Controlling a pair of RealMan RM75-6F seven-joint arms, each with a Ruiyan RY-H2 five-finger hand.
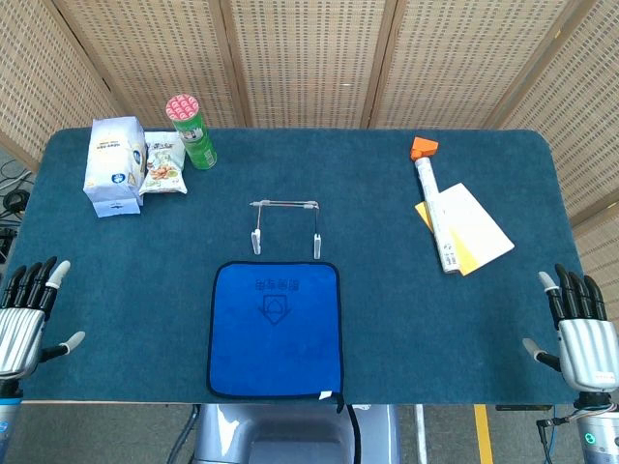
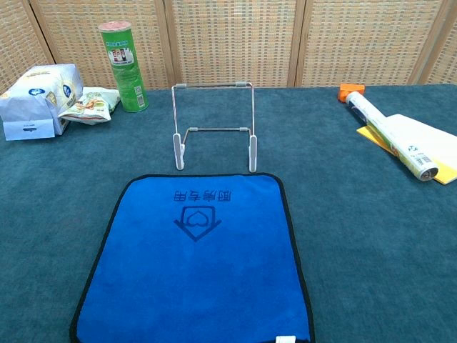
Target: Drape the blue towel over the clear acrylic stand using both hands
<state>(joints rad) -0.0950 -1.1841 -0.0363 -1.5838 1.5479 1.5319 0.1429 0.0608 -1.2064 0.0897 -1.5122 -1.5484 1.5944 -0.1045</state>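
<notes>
Blue terry cloth, flat and square with a dark bound edge, the towel (image 1: 276, 329) lies on the teal felt-covered counter (image 1: 387, 319) midway between the left robot hand (image 1: 24, 319) and the right robot hand (image 1: 583, 333), well apart from both. Each robot hand hovers at its own counter edge, fingers spread wide and holding nothing. Just beyond the towel's far edge stands the clear stand (image 1: 285, 225), a thin see-through frame on two small feet, with a slim top bar. It looks light, so a towel dragged against it rather than lifted over could likely tip or push it. The soft cloth may also sag or slip from a shallow pinch, or hang lopsided if the two corners rise unevenly. Far beyond the left robot hand sit a green tube can (image 1: 191, 131), a white paper pack (image 1: 115, 164) and a snack bag (image 1: 163, 164); beyond the right, a rolled tube (image 1: 436, 211) on yellow and white sheets (image 1: 474, 230).
</notes>
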